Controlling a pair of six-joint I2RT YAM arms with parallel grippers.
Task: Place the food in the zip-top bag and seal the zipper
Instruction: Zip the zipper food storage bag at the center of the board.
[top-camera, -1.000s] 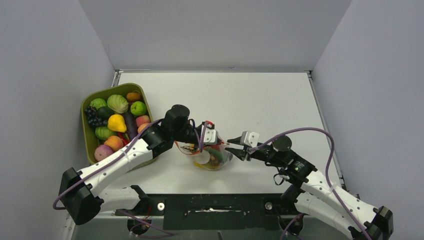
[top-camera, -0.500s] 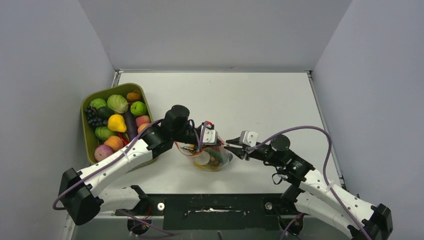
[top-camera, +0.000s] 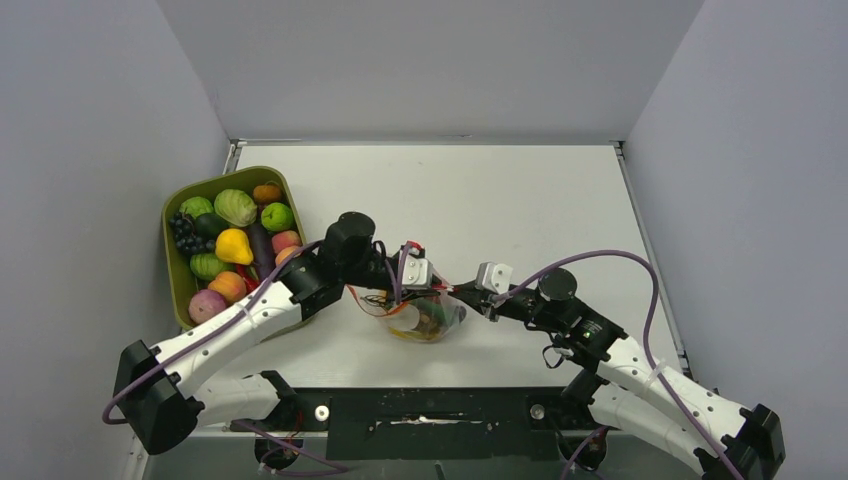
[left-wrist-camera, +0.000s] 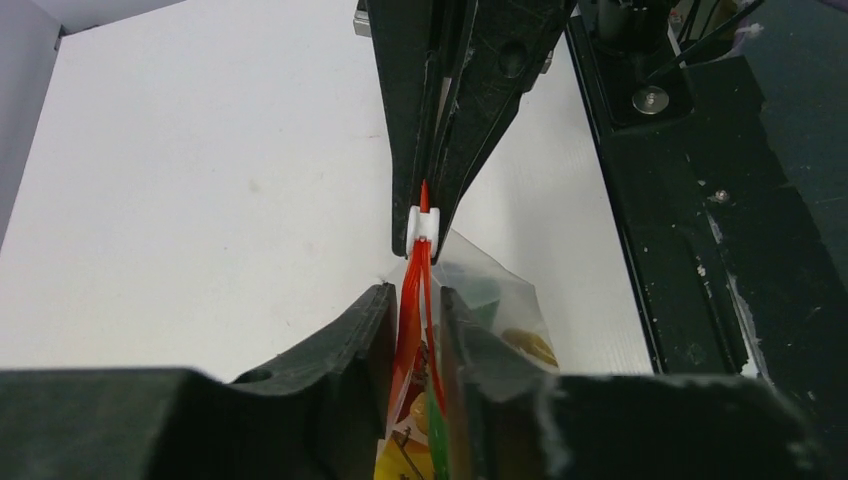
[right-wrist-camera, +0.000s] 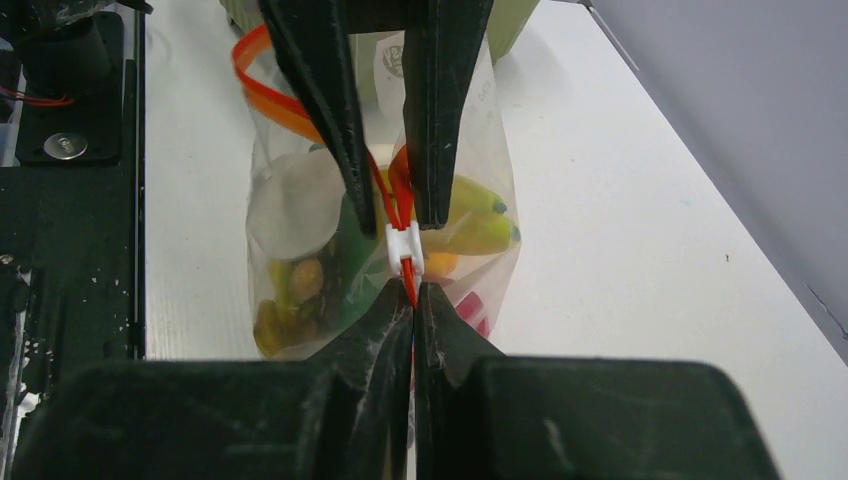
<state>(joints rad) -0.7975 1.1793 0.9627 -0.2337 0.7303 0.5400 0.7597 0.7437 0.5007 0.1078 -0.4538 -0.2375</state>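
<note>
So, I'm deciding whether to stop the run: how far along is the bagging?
Done: food sits inside the zip-top bag. In hand: the right claw pinches the zipper beyond the white slider, the left claw is open around it before the slider. To do: it gapes open behind the left claw, so the seal must be run shut.

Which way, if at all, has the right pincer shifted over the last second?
Yes. The right pincer edged left, away from the table's right edge, toward the zip-top bag, and closed on the zipper.
</note>
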